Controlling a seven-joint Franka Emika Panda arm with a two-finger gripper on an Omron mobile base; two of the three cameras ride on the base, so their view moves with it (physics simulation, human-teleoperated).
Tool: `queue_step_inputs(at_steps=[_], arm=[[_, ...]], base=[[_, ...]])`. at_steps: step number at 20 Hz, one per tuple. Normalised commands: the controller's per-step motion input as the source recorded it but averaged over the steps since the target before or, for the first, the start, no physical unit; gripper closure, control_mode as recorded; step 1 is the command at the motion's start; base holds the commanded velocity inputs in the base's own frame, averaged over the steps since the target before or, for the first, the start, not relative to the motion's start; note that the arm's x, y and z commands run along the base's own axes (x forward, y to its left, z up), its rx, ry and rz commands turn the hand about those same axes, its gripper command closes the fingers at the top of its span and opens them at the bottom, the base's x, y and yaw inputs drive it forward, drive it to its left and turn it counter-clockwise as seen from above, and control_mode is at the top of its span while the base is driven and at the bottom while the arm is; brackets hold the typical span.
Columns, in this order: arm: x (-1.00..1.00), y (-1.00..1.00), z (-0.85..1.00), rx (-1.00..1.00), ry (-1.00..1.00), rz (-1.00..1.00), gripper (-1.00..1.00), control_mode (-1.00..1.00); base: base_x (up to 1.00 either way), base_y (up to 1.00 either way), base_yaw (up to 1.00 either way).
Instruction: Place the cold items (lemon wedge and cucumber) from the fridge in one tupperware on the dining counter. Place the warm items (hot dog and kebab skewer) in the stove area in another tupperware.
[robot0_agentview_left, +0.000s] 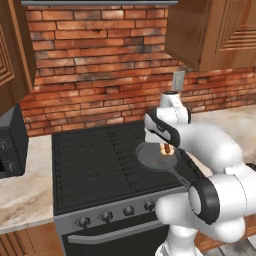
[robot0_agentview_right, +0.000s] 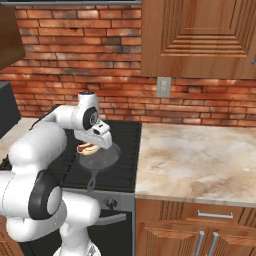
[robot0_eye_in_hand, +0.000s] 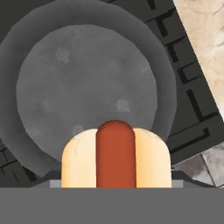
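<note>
The hot dog (robot0_eye_in_hand: 115, 157), a reddish-brown sausage in a pale bun, sits close under the hand camera, between the fingertips. My gripper (robot0_agentview_left: 165, 142) is shut on the hot dog (robot0_agentview_left: 164, 148) and holds it just above a round dark grey pan (robot0_agentview_left: 152, 159). The pan stands on the right side of the black stove (robot0_agentview_left: 95, 165). In the right base view the hot dog (robot0_agentview_right: 86, 147) hangs under the gripper (robot0_agentview_right: 95, 142), over the pan (robot0_agentview_right: 104, 156). The pan's floor (robot0_eye_in_hand: 83, 87) is bare.
The pan's handle (robot0_agentview_right: 92, 181) points toward the stove's front edge. A beige stone counter (robot0_agentview_right: 195, 160) runs to the right of the stove, and a black microwave (robot0_agentview_left: 10, 142) stands on the counter to its left. Brown wall cabinets (robot0_agentview_right: 200, 35) hang above, in front of a brick wall.
</note>
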Motion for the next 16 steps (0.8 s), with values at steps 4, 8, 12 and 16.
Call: queue_step_inputs(at_steps=[4, 8, 12, 16], arm=[[-0.98, 0.00, 1.00, 0.00, 0.16, -0.13, 1.00, -1.00], [-1.00, 0.00, 0.99, 0.00, 0.17, -0.05, 1.00, -1.00], [-1.00, 0.03, 0.68, 0.00, 0.02, -0.01, 1.00, -1.00], [-1.00, 0.03, 0.38, 0.00, 0.01, 0.00, 1.00, -1.00]], base=[[0.00, 0.00, 0.00], [0.00, 0.00, 0.00], [0.00, 0.00, 0.00], [0.00, 0.00, 0.00]])
